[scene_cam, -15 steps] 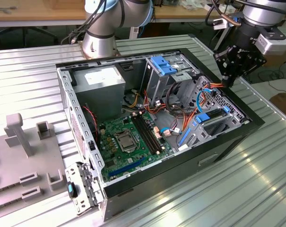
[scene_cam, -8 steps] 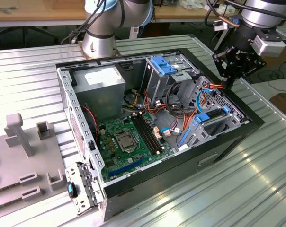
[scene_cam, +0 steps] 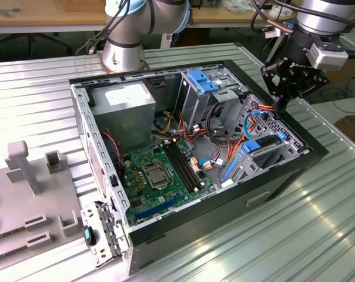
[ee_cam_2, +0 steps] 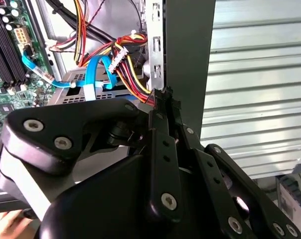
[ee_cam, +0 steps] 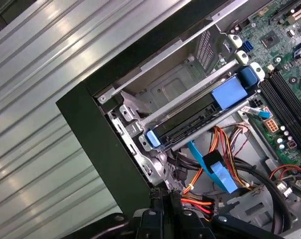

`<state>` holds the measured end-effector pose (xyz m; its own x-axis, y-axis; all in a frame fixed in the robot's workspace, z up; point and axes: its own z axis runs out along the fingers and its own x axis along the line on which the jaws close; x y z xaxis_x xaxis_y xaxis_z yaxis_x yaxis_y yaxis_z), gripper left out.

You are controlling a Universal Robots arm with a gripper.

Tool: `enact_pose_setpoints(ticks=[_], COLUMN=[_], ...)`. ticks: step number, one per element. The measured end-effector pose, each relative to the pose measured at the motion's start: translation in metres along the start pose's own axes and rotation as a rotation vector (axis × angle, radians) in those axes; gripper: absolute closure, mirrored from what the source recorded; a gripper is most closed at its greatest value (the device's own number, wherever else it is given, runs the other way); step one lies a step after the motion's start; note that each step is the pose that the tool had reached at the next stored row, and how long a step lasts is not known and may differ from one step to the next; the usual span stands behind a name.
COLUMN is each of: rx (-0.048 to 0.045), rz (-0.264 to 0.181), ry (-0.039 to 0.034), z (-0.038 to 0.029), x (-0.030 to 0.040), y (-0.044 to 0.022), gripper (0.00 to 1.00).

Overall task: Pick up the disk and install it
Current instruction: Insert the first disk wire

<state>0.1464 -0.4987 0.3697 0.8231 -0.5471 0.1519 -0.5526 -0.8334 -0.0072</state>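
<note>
Exterior view: at its right, the arm's pincer (scene_cam: 281,106) hangs over the edge of an open computer case (scene_cam: 224,205) lying on the ribbed tabletop (scene_cam: 271,241). The pincer's fingers are closed on some coloured wires. Inside the case sit a motherboard (scene_cam: 160,173) and a grey power-supply box (scene_cam: 127,100). First wrist view brings out the disk (ee_cam: 190,122), seated in the case's drive bay between blue rails, apart from the pincer. Second wrist view has red, yellow and orange wires (ee_cam_2: 133,69) running in between the fingertips.

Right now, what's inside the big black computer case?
A green circuit board, a grey power-supply box, coloured cables and the black disk with blue rails in its metal cage. Its top shows between the cage bars.
</note>
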Motion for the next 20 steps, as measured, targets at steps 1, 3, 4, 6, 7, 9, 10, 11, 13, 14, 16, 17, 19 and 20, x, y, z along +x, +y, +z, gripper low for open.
enact_pose_setpoints(ticks=[1, 3, 4, 6, 7, 9, 10, 11, 13, 14, 16, 17, 19, 20], rx=[-0.0015, -0.002, -0.002, -0.002, -0.0022, -0.0063, -0.0088, -0.013, -0.0176, -0.0227, -0.029, -0.0313, -0.04, -0.0427], rz=[0.01, 0.013, 0.013, 0.013, 0.013, 0.028, 0.044, 0.071, 0.101, 0.134, 0.176, 0.191, 0.248, 0.265], ry=[0.0, 0.0, 0.0002, 0.0002, -0.0002, -0.0026, -0.0024, -0.0023, -0.0022, -0.002, -0.0017, -0.0016, -0.0013, -0.0011], z=[-0.0001, -0.0008, -0.0031, -0.0068, -0.007, -0.0074, -0.0074, -0.0074, -0.0074, -0.0075, -0.0074, -0.0075, -0.0074, -0.0075], x=[-0.0008, -0.004, -0.0038, -0.0033, -0.0029, -0.0023, -0.0023, -0.0023, -0.0023, -0.0023, -0.0023, -0.0023, -0.0023, -0.0023], y=[0.0005, 0.0029, 0.0029, 0.0029, 0.0031, 0.003, 0.003, 0.003, 0.003, 0.003, 0.003, 0.003, 0.003, 0.003], gripper=[0.82, 0.82, 0.82, 0.82, 0.82, 0.82, 0.82, 0.82, 0.82, 0.82, 0.82, 0.82, 0.82, 0.82])
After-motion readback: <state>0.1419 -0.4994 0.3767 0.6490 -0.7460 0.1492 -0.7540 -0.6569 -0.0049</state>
